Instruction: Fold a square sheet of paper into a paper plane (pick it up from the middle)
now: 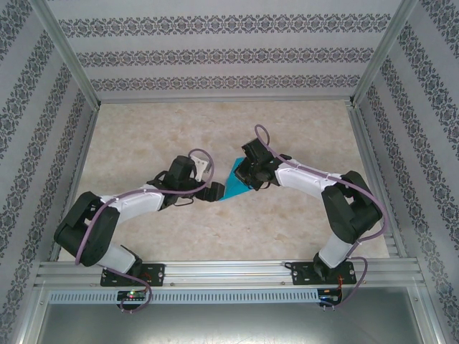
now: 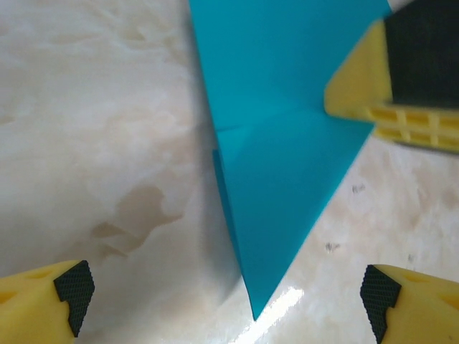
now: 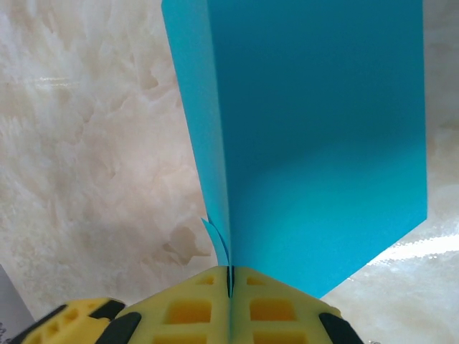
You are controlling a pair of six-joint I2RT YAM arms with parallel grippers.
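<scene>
The teal-blue sheet of paper [image 1: 233, 186] is folded with creases into a pointed shape and stands off the middle of the table. My right gripper [image 3: 229, 276] is shut on its folded edge, with the layers [image 3: 323, 143] rising away from the yellow fingers. In the left wrist view the paper [image 2: 287, 165] narrows to a tip pointing down between my left gripper's [image 2: 226, 289] fingers. Those fingers are wide apart and touch nothing. The right gripper's yellow finger [image 2: 387, 93] shows at the paper's upper right. From above, the left gripper [image 1: 213, 192] sits just left of the tip.
The marble-patterned tabletop [image 1: 215, 136] lies under both arms. Patterned walls [image 1: 215, 57] and aluminium rails [image 1: 229, 269] enclose it on all sides. A darker stain [image 2: 136, 215] marks the surface left of the paper.
</scene>
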